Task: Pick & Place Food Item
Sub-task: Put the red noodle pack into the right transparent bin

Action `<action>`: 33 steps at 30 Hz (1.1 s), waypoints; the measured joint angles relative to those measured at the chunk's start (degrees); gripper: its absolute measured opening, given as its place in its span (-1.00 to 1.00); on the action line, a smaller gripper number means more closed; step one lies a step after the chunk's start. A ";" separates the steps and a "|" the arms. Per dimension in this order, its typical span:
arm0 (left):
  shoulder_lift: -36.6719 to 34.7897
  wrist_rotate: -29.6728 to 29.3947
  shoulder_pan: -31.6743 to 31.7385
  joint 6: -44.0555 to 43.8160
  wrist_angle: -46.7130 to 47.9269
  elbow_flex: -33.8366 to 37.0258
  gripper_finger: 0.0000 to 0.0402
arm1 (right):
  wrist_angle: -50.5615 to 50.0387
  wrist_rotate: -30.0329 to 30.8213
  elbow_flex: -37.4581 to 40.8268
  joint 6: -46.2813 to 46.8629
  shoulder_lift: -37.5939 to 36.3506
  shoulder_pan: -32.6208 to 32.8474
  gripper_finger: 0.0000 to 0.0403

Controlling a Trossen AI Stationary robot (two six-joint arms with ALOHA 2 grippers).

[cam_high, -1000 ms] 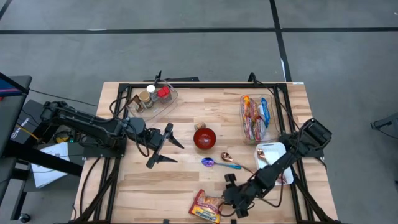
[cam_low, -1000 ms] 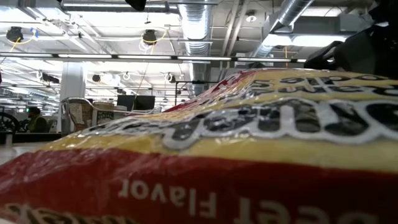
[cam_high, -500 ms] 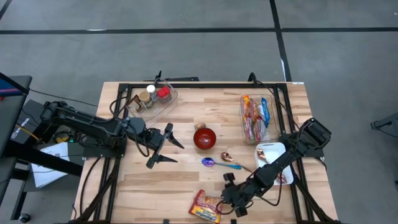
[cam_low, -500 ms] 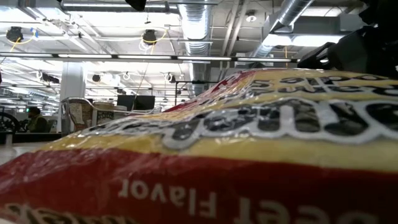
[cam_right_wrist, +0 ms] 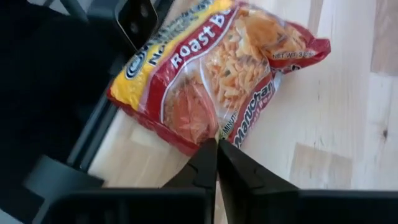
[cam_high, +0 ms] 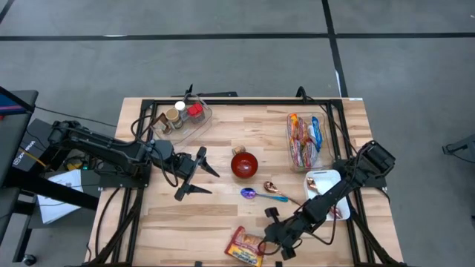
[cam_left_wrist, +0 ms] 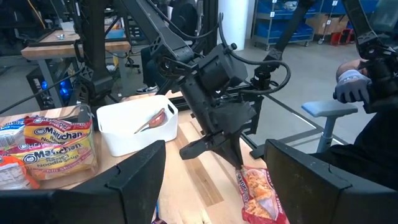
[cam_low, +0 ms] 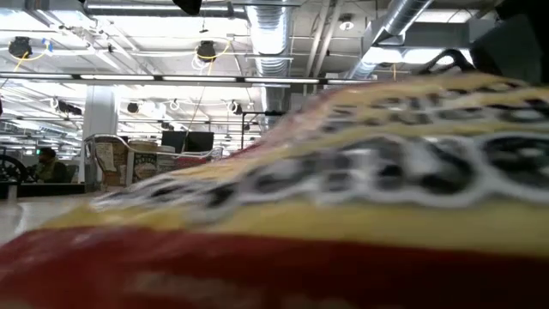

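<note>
1. High view: the red-and-yellow plastic ramen noodle packet [cam_high: 246, 247] lies at the near edge of the light wooden table [cam_high: 223, 215], with the right gripper [cam_high: 272, 236] at its right-hand edge.
2. Right wrist view: the two dark fingers [cam_right_wrist: 205, 163] are closed together on a thin edge of the packet [cam_right_wrist: 211, 68]; the pinch sits at the wrapper's rim, probably because the flat packet offers no other hold.
3. The packet looks to rest on the table, flat, not yet lifted. Judgement: grasp just made, lift is next.
4. Low view: the packet [cam_low: 343, 197] fills much of the lower field, blurred, so it lies right in front of that camera. This view gives no grip information; the wrist view does.
5. Left wrist view: the right arm's gripper [cam_left_wrist: 214, 146] is seen from across the table, coming down onto the packet [cam_left_wrist: 258, 193]. A white plastic bin [cam_left_wrist: 134, 127] and more ramen packets [cam_left_wrist: 59, 146] are beside it.
6. High view: the left gripper [cam_high: 194, 173] waits over the table's left half, fingers spread wide, holding nothing.
7. The red round bowl [cam_high: 244, 165] sits mid-table, a likely drop target, though the task does not say.
</note>
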State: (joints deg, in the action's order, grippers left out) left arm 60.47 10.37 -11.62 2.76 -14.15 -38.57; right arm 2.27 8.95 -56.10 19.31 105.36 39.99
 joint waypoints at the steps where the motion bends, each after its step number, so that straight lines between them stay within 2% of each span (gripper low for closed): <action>1: 0.00 0.00 0.00 0.00 0.00 0.00 0.33 | 0.60 0.02 0.00 -0.26 -0.01 0.00 -0.97; 7: 0.00 -0.02 0.00 0.00 0.05 0.00 0.33 | 1.59 2.74 0.00 -2.66 -1.54 0.44 -1.00; 15: 0.00 -0.02 0.00 0.33 0.26 0.00 0.33 | -4.48 13.92 0.00 -4.33 -9.56 3.00 -1.00; 22: 0.00 -0.02 0.00 1.09 0.26 0.00 0.33 | -11.49 26.45 -0.02 -2.54 -18.63 5.21 -1.00; 33: 0.00 -0.02 0.00 0.93 0.27 0.00 0.33 | -30.97 48.72 -0.02 4.85 -32.61 10.92 -1.00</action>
State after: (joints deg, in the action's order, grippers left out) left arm 60.47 10.35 -11.62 3.70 -13.88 -38.57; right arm -28.70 57.67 -56.12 24.16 72.75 50.90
